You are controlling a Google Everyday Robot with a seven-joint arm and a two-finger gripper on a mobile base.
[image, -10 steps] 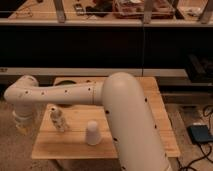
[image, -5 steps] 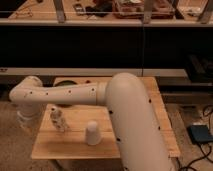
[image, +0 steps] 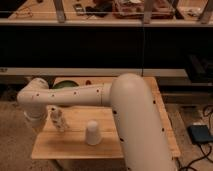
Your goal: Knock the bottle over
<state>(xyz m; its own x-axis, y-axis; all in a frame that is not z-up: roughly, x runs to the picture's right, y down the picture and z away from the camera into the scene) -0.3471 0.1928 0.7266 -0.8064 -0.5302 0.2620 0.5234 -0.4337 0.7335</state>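
The bottle (image: 58, 120) is small, slim and white with dark patches. It stands upright on the left part of the wooden table (image: 75, 147). My white arm reaches from the lower right across the table to the left. The gripper (image: 36, 121) hangs down from the wrist at the table's left edge, just left of the bottle and very close to it. I cannot tell whether it touches the bottle.
A plain white tapered cup (image: 92, 133) stands right of the bottle near the table's middle. A green bowl (image: 65, 85) lies at the table's back left, partly behind my arm. A dark shelf unit stands behind. A blue object (image: 200, 134) lies on the floor at right.
My wrist and gripper have moved to the right, closer to the bottle. The bottle and the cup have not moved.
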